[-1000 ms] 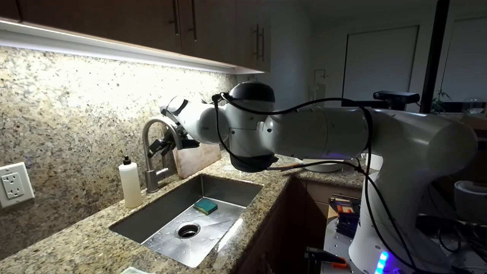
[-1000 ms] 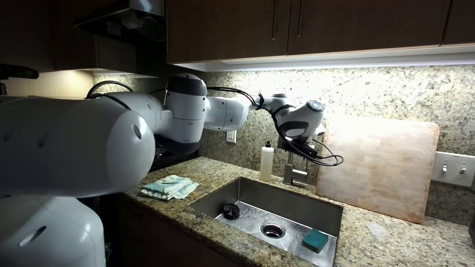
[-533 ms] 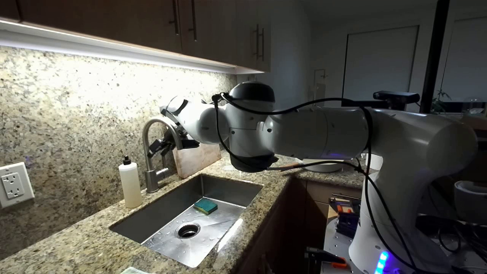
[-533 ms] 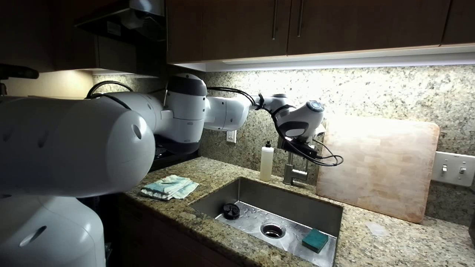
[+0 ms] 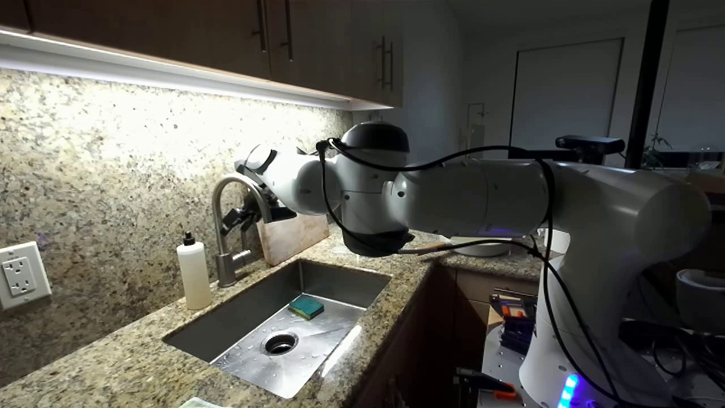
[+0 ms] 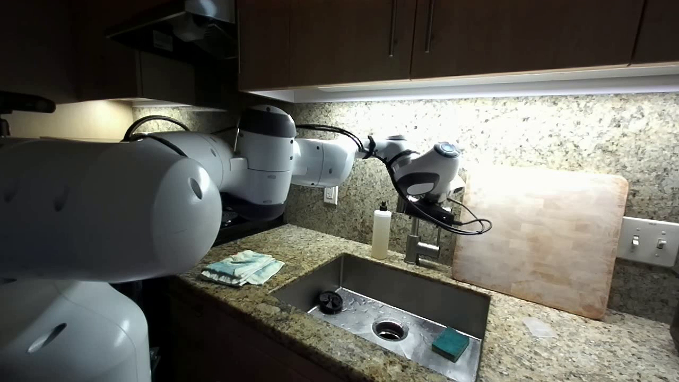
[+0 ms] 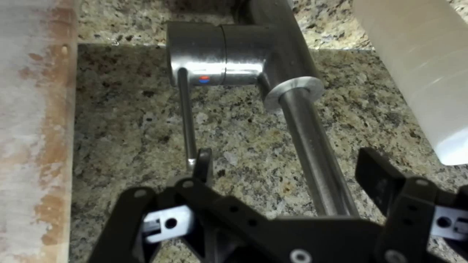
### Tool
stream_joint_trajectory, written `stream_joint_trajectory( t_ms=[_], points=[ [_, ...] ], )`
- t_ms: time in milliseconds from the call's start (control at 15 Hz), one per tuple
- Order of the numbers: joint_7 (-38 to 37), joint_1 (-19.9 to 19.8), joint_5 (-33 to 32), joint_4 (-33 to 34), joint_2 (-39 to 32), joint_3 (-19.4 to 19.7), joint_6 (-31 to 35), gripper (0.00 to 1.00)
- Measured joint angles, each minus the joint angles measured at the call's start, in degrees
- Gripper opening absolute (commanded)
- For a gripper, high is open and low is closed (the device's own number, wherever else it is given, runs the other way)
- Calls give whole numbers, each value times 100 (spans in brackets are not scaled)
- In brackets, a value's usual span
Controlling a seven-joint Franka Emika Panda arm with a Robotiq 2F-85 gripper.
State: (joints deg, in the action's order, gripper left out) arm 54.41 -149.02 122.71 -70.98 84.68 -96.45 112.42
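A pump bottle (image 6: 381, 233) of pale liquid stood just left of the steel faucet (image 7: 289, 47) in both exterior views, and a large wooden board (image 6: 541, 239) leaned against the wall to its right, hemming in the gripper (image 7: 289, 170) between them. The gripper's fingers were spread wide and had hold of nothing; in the wrist view the faucet's neck (image 7: 316, 153) ran between them, clear of both pads, and one fingertip (image 7: 203, 166) sat right by the end of the thin lever (image 7: 187, 117), though I couldn't tell whether they touched. In an exterior view the spout (image 5: 261, 199) crossed in front of the gripper and partly hid it. A black cable (image 6: 469, 231) looped out toward the board. The faucet rose at the far edge of the sink (image 6: 403, 289), where in an exterior view a green sponge (image 6: 450, 344) lay right of the drain (image 6: 390, 330) and a round black piece (image 6: 330, 302) sat at the left end. A folded cloth (image 6: 243, 268) lay on the left of the speckled stone counter (image 6: 557, 355). Matching backsplash (image 6: 530, 132) ran up to a bright light strip under dark cabinets (image 6: 520, 37), and the room to the right (image 5: 566, 96) was dim.
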Motion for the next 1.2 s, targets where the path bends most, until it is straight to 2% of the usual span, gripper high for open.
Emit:
stream_joint_trajectory(
  t_ms=[800,1200],
  points=[
    [-48,0,-191,33,0,-47,105,100],
    [-107,0,-333,36,0,-47,412,100]
  ],
)
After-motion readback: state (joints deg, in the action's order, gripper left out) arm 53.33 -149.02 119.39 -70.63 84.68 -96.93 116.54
